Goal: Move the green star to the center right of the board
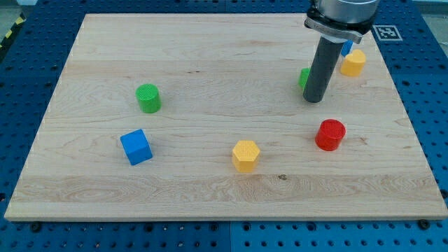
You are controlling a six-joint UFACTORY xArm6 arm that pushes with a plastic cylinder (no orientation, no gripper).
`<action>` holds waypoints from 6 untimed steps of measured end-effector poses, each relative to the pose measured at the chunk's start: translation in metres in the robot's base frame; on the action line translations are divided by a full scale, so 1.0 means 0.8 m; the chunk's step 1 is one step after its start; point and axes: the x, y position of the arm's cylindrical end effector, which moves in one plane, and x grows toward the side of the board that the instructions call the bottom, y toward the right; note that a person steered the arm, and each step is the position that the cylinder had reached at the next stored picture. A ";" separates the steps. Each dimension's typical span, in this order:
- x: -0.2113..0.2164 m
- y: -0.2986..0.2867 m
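While the board (210,42) fills nearly the whole view, a pale wooden slab lying on a blue pegged table (427,140), the rod (320,70) comes down over its upper right; it has no jaws to open or shut, only a blunt end. My tip (313,100) rests on the wood just right of the green star (304,78), touching or almost touching it; the rod hides most of that block, so its shape can barely be made out. I judge the tip sits on the wrong side for a push toward the view's right, and would need to get round to the star's left. Seven blocks in all: two green, the star and a green cylinder (148,98) at left; two yellow (246,155) (353,63); two blue, a cube (136,147) and a sliver (347,47) behind the rod; one red cylinder (330,134) below the tip.
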 end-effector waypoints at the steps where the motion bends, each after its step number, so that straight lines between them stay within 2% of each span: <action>1: 0.000 -0.045; 3: -0.053 -0.052; 6: -0.035 0.065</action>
